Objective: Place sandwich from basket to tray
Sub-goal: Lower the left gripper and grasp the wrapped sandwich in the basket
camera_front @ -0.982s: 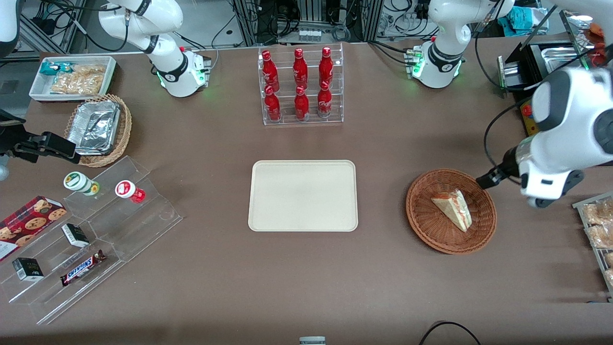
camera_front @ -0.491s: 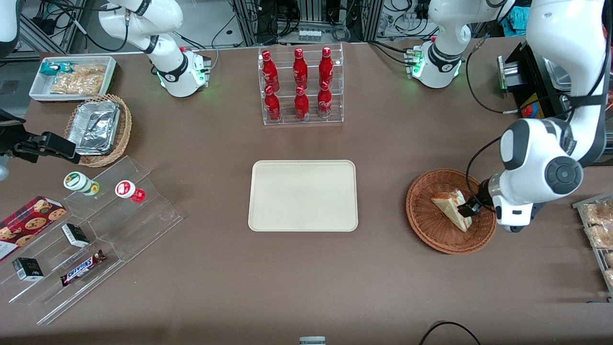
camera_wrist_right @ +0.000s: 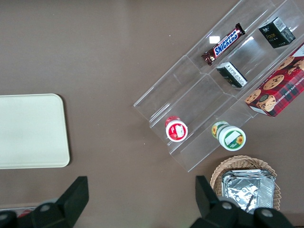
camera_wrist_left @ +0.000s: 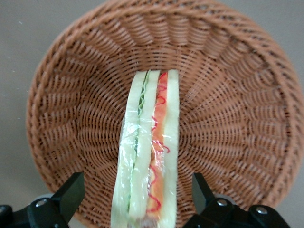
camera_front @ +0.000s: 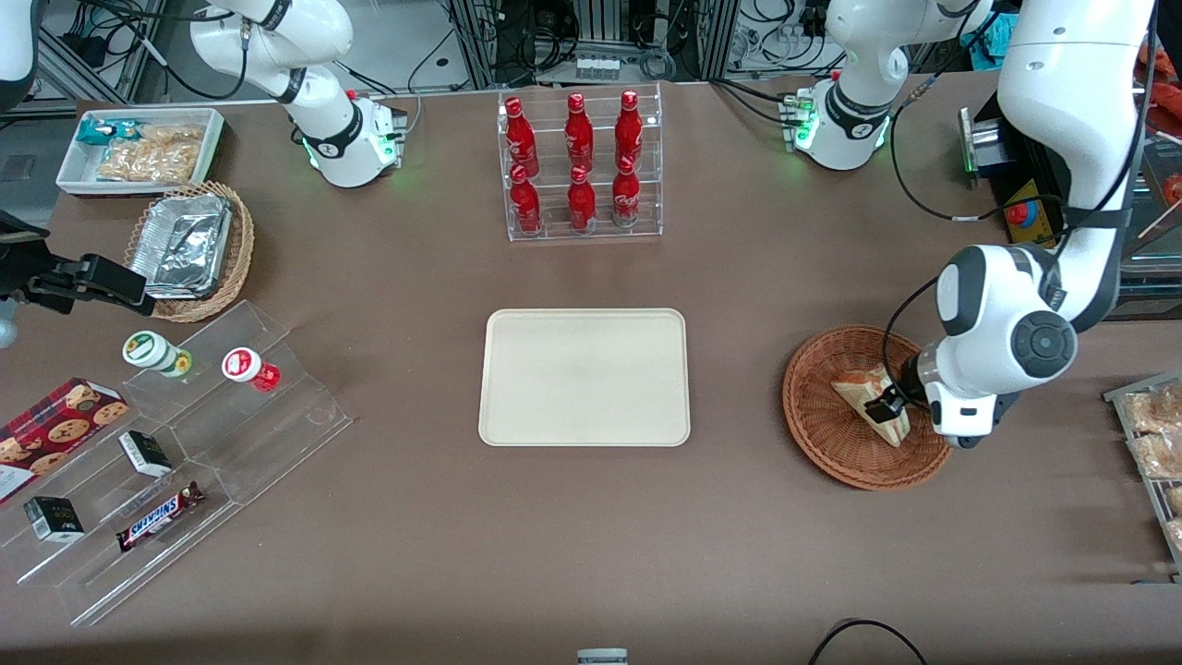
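Note:
The sandwich (camera_front: 862, 392) (camera_wrist_left: 149, 152), a wrapped white-bread wedge with red and green filling, lies in the round reddish-brown wicker basket (camera_front: 822, 434) (camera_wrist_left: 228, 95) toward the working arm's end of the table. My left gripper (camera_front: 888, 406) (camera_wrist_left: 136, 190) is above the basket and open. One black finger (camera_wrist_left: 71, 194) hangs higher than the wedge on each side of its wide end, with a gap between each finger and the wrap. The cream tray (camera_front: 584, 377) (camera_wrist_right: 28, 130) lies bare at the table's middle, beside the basket.
A clear rack of red bottles (camera_front: 582, 166) stands farther from the camera than the tray. Toward the parked arm's end are a stepped acrylic display with snacks (camera_front: 185, 443), a paler basket with foil containers (camera_front: 189, 249) and a white bin (camera_front: 138, 148). A wire rack of bread (camera_front: 1154, 443) sits beside the basket.
The left arm swung in from the basket's rim and came down over the sandwich, its open fingers still above the wedge. The sandwich has not moved.

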